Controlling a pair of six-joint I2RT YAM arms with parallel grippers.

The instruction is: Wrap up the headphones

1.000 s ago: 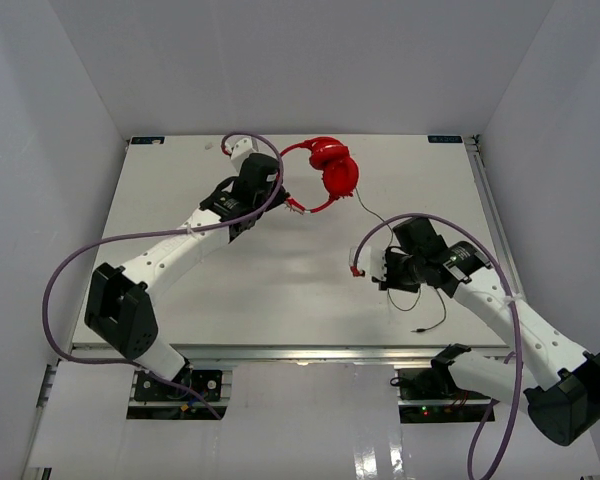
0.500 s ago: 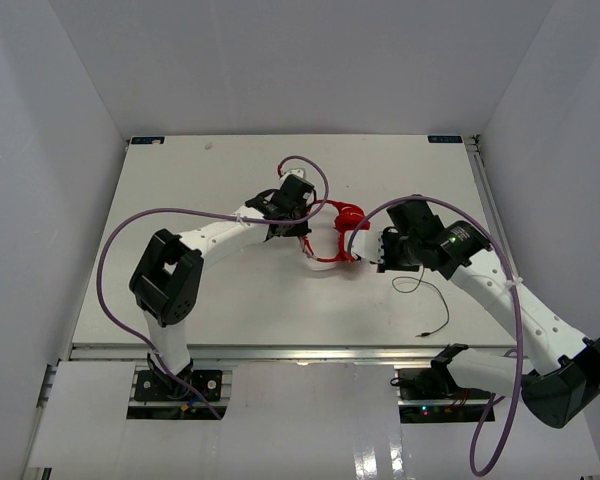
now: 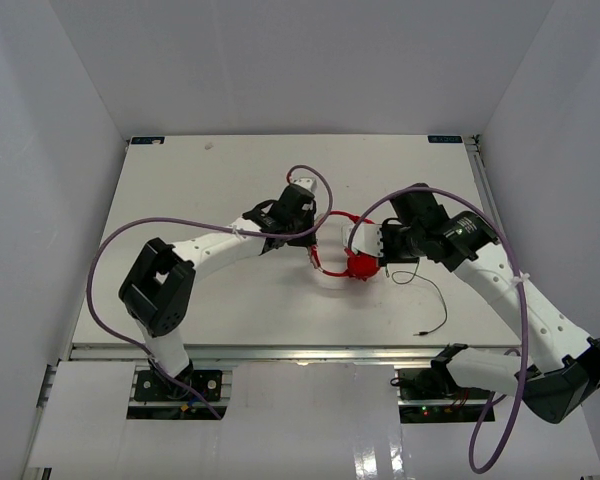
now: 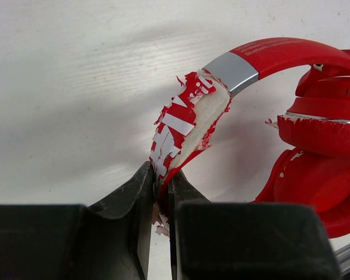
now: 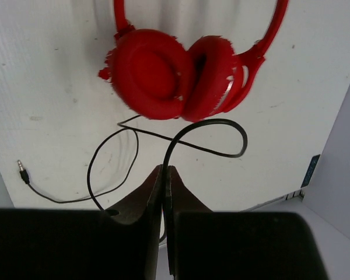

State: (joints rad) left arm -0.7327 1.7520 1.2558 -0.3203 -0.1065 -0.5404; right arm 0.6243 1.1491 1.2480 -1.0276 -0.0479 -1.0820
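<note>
- Left gripper [image 3: 309, 246] is clenched on the headphones [image 3: 348, 262]. Its jaws pinch the middle of the peeling red-and-white headband [image 4: 184, 125] edge-on, as the wrist view shows.
- A second ago this arm held the headphones close to the far edge of the table [image 3: 170, 190]. It has since swung them down and now holds them at about the table's middle.
- Both ear cups [image 5: 169, 76] are folded against each other, touching, and sit between the two grippers.
- Right gripper [image 5: 164, 174] is clamped shut on the thin black cable [image 5: 220, 123]. It has lifted a little and now sits just beside the cups instead of well apart from them.
- With that gap closed the cable has gone slack. One loose loop hangs just under the cups, and the rest curls toward the near right corner.
- At the end of that trail the plug [image 5: 21, 169] lies free on the table.
- No turn of cable goes round the band or cups yet, so I judge the wrapping has not begun.
- Bringing the two grips together looks like the set-up for a first turn. The slack loop could snag or slip off the cups unless it is drawn snug first.
</note>
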